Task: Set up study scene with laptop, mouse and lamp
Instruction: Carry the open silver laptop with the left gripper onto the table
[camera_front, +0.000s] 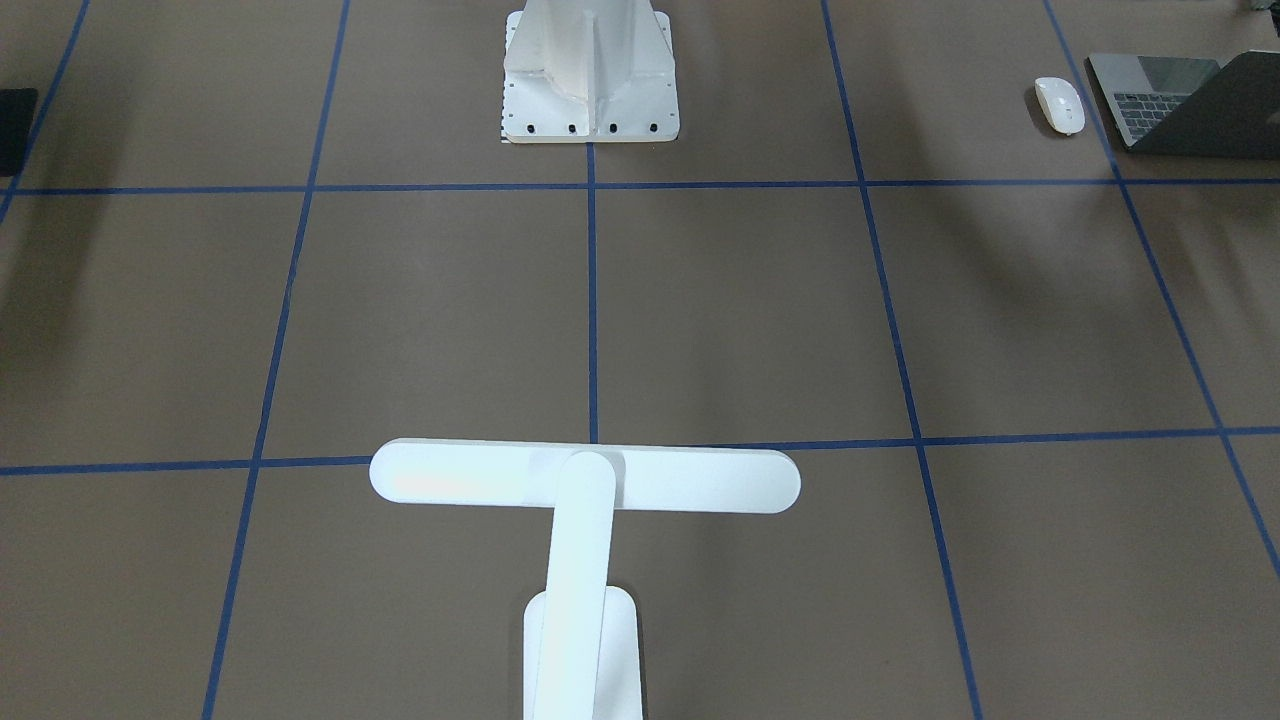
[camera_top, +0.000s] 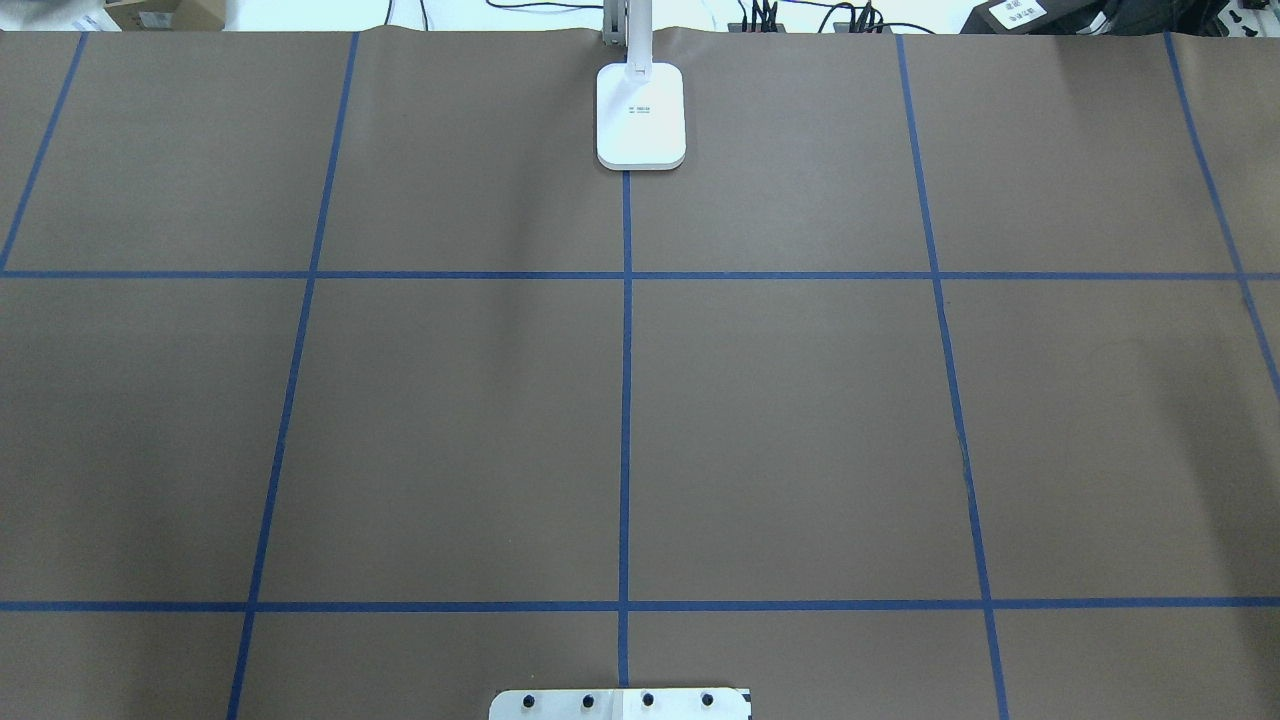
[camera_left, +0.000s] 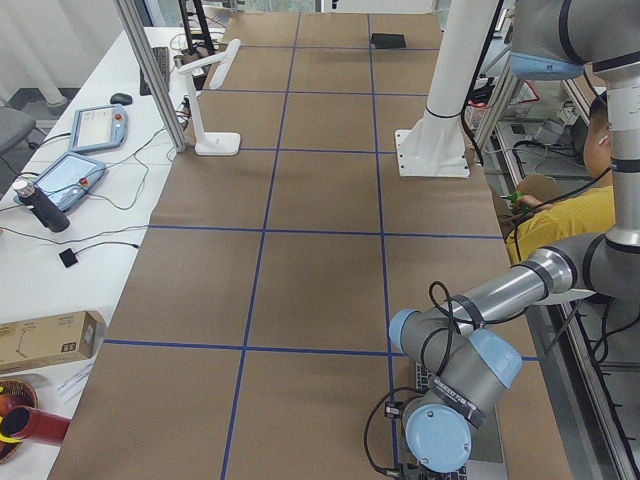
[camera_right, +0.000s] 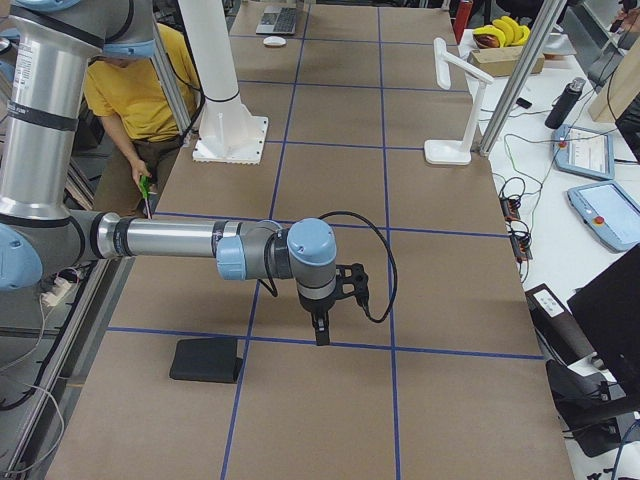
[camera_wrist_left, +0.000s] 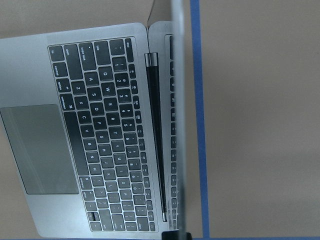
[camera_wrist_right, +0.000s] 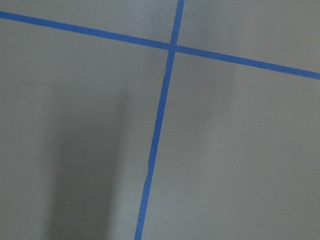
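Note:
The grey laptop (camera_front: 1165, 100) lies open at the table corner on my left side, with the white mouse (camera_front: 1060, 104) beside it. The left wrist view looks straight down on the laptop's keyboard (camera_wrist_left: 110, 130) and its screen edge-on; the fingertips show at the bottom, closed on the screen. The white T-shaped lamp (camera_front: 585, 480) stands at the far middle edge, and its base shows in the overhead view (camera_top: 641, 115). My right gripper (camera_right: 320, 338) points down above bare brown paper, close to a flat black pad (camera_right: 205, 360); I cannot tell if it is open or shut. My left gripper shows in the left view.
The white bolted pedestal (camera_front: 590, 75) stands at the near middle of the table. Blue tape lines (camera_top: 625, 400) divide the brown paper into squares. A person in yellow (camera_right: 130, 70) sits behind the robot. Tablets and cables (camera_left: 75, 170) lie on the side bench.

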